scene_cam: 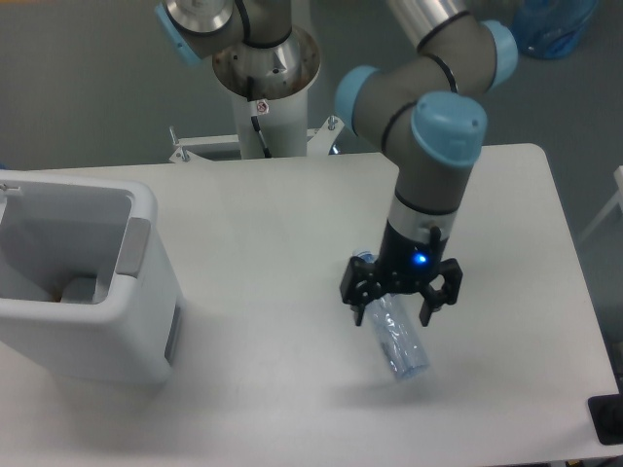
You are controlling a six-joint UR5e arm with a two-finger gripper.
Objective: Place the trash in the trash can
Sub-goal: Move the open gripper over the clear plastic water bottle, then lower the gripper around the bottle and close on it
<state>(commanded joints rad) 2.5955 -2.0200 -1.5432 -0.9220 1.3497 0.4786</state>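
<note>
A crushed clear plastic bottle (pixel 397 341) lies on the white table right of centre; its cap end shows just behind the gripper. My gripper (pixel 393 314) hangs directly over the bottle's upper part, fingers open. The white trash can (pixel 88 321) stands at the table's left edge, far from the gripper. Something pale, perhaps the crumpled wrapper (pixel 80 289), shows at the bottom of the can.
The arm's white pedestal (pixel 265 78) rises behind the table's far edge. A blue bag (pixel 551 24) lies on the floor at the top right. A dark object (pixel 606 418) sits at the table's front right corner.
</note>
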